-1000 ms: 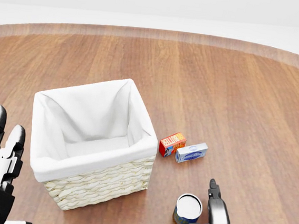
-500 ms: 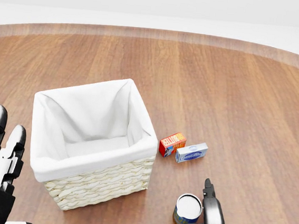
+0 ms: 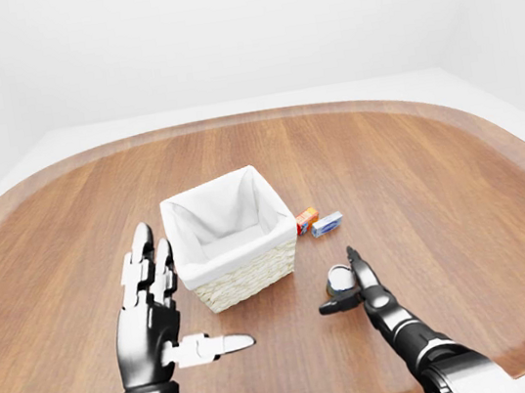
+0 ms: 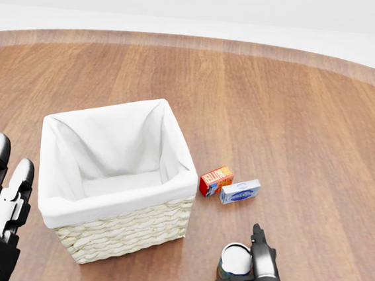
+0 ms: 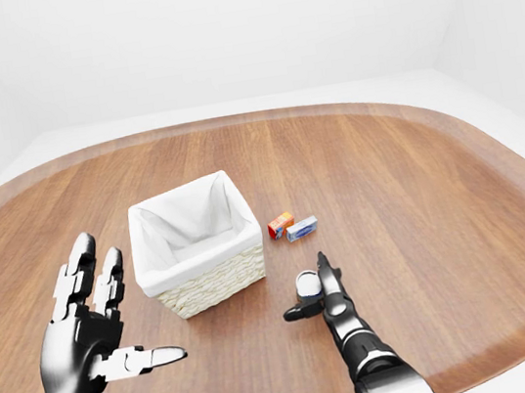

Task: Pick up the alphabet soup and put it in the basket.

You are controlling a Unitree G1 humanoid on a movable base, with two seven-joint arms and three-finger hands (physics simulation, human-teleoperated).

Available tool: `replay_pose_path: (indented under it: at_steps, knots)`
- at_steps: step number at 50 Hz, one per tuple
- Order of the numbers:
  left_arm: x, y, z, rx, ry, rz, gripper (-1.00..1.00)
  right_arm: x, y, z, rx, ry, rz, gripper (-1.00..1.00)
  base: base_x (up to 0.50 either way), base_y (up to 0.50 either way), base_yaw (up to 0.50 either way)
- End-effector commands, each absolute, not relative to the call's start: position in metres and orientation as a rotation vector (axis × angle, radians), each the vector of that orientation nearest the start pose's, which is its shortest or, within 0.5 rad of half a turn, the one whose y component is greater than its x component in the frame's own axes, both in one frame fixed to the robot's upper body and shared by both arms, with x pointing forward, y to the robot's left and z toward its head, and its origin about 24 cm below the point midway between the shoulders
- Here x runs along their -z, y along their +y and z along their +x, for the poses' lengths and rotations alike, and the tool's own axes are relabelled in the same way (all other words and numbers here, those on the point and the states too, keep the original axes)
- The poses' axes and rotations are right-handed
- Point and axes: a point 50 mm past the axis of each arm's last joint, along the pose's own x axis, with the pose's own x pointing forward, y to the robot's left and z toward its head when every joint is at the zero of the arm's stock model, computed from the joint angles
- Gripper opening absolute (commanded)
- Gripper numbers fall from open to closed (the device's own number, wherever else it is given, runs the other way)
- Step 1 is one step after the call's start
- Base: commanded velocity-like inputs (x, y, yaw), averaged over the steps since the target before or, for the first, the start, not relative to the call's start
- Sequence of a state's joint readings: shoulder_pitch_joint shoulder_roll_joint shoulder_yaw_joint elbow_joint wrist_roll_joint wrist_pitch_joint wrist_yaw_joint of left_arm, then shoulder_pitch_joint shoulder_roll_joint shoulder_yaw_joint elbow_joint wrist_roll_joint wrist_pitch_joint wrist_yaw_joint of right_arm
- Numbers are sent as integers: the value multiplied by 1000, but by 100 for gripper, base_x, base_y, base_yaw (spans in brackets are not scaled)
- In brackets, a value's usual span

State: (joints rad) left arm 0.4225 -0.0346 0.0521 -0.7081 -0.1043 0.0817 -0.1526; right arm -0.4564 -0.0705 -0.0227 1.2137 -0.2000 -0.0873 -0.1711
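Right robot hand [image 4: 252,266] has crept up against the soup can [image 4: 235,260], fingers spread, not gripping; grab looks imminent.

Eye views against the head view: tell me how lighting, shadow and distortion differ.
Left-eye view: the table rim runs straight, a wide-angle look; light is flat and even, no glare. Head view: more curved, closer, sharp throughout; the basket casts only a faint soft shadow, and the right hand crowds the alphabet soup at the bottom edge.
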Motion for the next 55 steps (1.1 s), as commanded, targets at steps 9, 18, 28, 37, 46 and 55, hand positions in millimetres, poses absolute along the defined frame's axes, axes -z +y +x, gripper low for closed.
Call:
replay_pose_path:
  at_steps: [9, 18, 28, 37, 46, 55]
  knots:
    - [-115, 169, 163, 6, -235, -52, 100, 97, -178, 257, 118, 764, -301, 100, 0, 0, 0]
    - [-116, 170, 163, 6, -236, -53, 100, 98, -176, 256, 113, 768, -313, 100, 0, 0, 0]
    - [-116, 169, 163, 7, -236, -53, 100, 100, -174, 253, 106, 775, -332, 100, 0, 0, 0]
    - [-116, 170, 163, 7, -236, -56, 100, 103, -169, 250, 91, 781, -360, 100, 0, 0, 0]
    - [-116, 170, 163, 7, -235, -56, 100, 106, -165, 246, 77, 788, -385, 100, 0, 0, 0]
    - [-117, 170, 162, 8, -238, -58, 100, 108, -164, 244, 68, 796, -383, -100, 0, 0, 0]
